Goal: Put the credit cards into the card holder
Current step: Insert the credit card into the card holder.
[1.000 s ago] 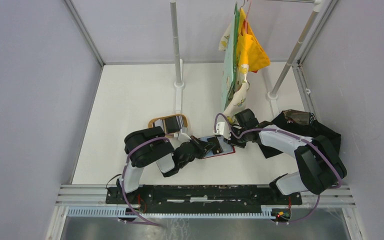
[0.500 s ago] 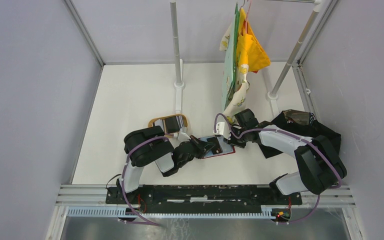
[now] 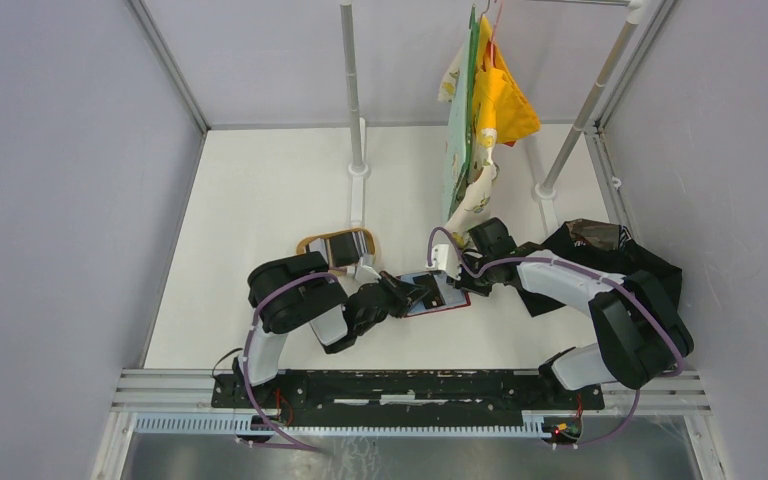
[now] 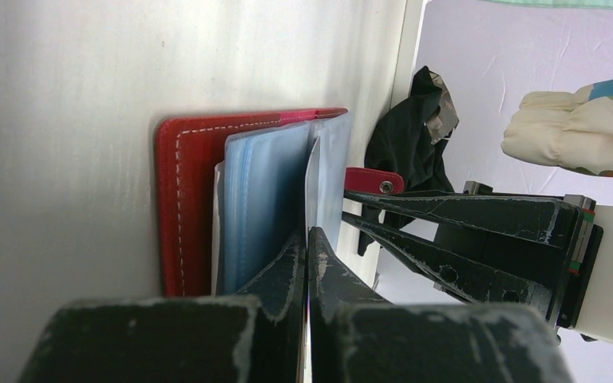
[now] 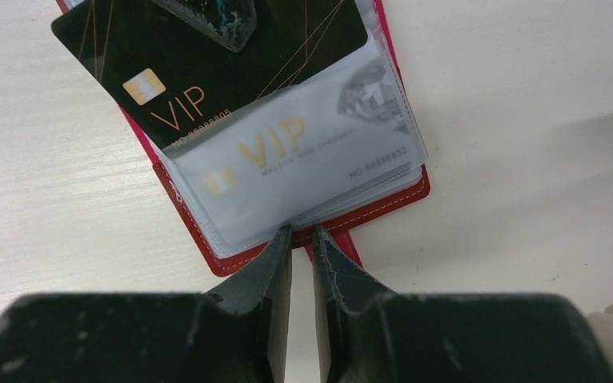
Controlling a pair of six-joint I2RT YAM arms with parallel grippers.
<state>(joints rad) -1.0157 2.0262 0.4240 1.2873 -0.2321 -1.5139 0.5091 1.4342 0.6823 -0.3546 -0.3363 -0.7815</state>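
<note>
Starting at the left, a tan oval tray sat on the white table with a few grey and dark credit cards lying in it. Just right of the tray, the left hand was pinched tight on a black plastic VIP credit card. The card's far end was tucked partway under the clear sleeves of the red leather-like folding card holder. The card holder lay opened flat on the table, between the two hands. A silver VIP credit card sat inside one sleeve, partly overlapped by the black one. Next, the right hand was narrow, its fingers slightly open at the card holder's edge beside the red snap tab. Far right, a black crumpled cloth lay on the table.
</note>
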